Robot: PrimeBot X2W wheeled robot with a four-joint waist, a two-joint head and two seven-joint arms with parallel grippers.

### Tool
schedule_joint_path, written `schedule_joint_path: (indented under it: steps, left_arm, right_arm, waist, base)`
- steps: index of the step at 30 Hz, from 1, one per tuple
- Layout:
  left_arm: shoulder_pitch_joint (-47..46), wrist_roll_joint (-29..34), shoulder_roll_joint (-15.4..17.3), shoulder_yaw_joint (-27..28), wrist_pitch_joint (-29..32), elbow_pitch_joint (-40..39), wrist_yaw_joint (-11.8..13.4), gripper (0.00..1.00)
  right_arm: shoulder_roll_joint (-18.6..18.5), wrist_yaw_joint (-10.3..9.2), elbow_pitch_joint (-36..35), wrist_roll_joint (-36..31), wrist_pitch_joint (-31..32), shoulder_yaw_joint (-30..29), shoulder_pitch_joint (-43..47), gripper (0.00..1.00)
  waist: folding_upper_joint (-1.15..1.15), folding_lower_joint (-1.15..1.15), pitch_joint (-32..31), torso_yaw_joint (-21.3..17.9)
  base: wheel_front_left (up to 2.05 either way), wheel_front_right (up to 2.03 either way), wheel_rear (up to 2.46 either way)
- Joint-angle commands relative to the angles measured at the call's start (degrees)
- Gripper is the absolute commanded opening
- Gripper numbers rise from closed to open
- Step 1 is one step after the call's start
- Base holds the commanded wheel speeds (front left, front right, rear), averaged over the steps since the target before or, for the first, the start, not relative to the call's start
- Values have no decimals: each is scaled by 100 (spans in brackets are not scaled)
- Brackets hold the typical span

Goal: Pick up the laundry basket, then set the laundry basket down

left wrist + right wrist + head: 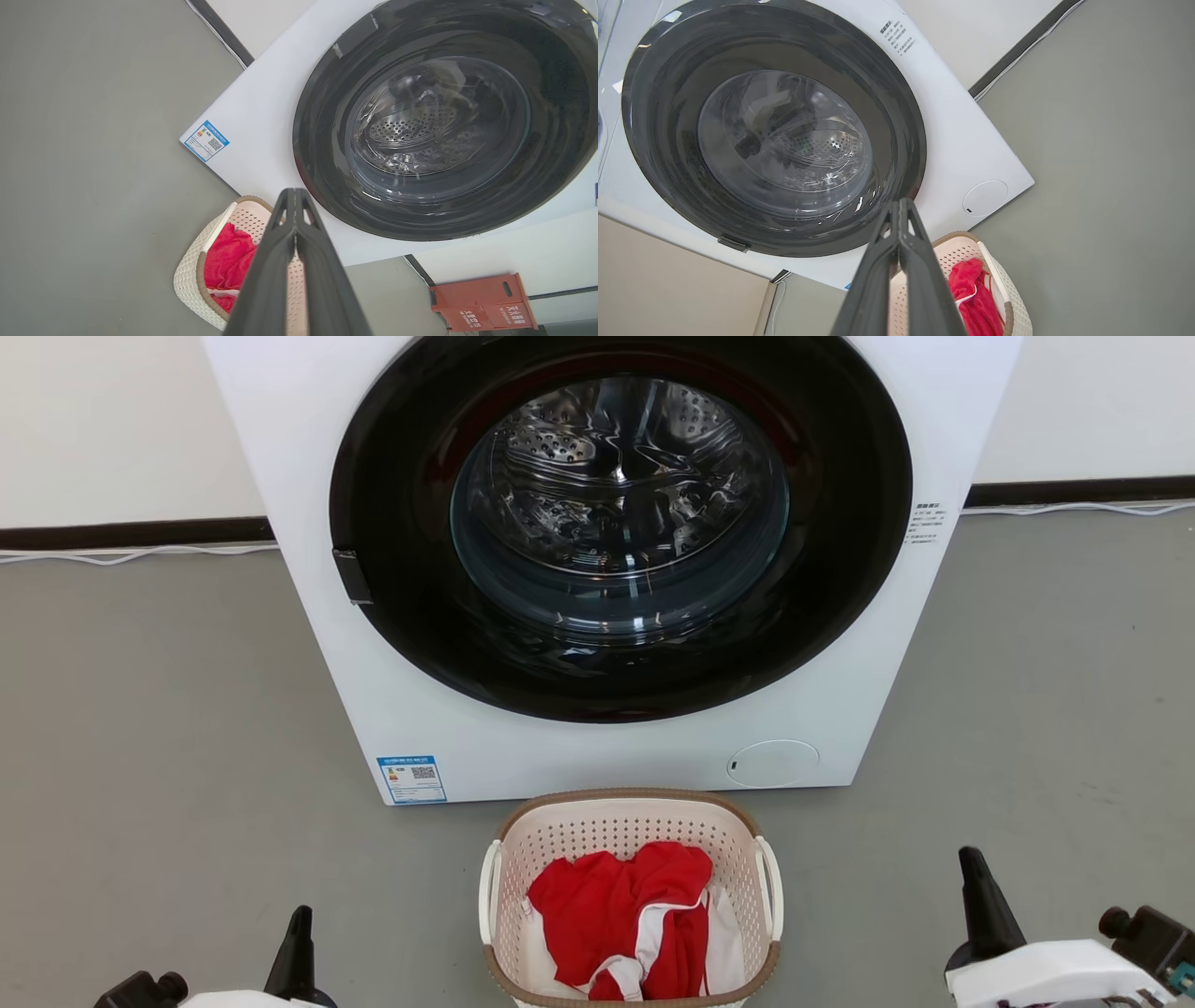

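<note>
Just behind the laundry basket point(579, 829) stands the washing machine point(299, 476); left pincer point(295, 195), right pincer point(900, 204) both together.

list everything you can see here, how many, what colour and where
washing machine: one, white with a black round door, shut, standing on the floor against the wall
laundry basket: one, cream with a brown rim, on the floor in front of the machine
clothes: a pile, red and white, inside the basket
label: one, blue and white, machine's lower left corner
round cover: one, white, machine's lower right
cable: white, along the foot of the wall
box: one, red, by the wall beside the machine
floor: grey
left gripper: one, dark, shut, left of the basket
right gripper: one, dark, shut, right of the basket
</note>
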Motion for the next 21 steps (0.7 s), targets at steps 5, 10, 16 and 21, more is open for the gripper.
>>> schedule_joint_path:
  steps: [5, 10, 16, 21]
  left_arm:
    - [-371, -431, 20, 134, 125, -215, -97, 0]
    - [-409, -735, 12, 146, 209, -248, -124, 0]
    - [-456, -1100, 2, 162, 309, -289, -155, 0]
    - [-486, -1343, -4, 172, 377, -315, -177, 0]
  right_arm:
    - [-28, 29, -226, 533, 142, 35, -311, 0]
    - [-29, 30, -248, 923, 225, 22, -338, 0]
    - [-31, 31, -274, 1392, 324, 7, -370, 0]
    - [-32, 32, -291, 1704, 390, -3, -392, 0]
  waist:
    - [0, 0, 10, 7]
    - [0, 0, 19, 14]
    - [0, 0, 30, 21]
    - [0, 0, 37, 26]
  base:
    - [0, 0, 0]
    - [0, 0, 0]
    - [0, 0, 0]
    - [0, 0, 0]
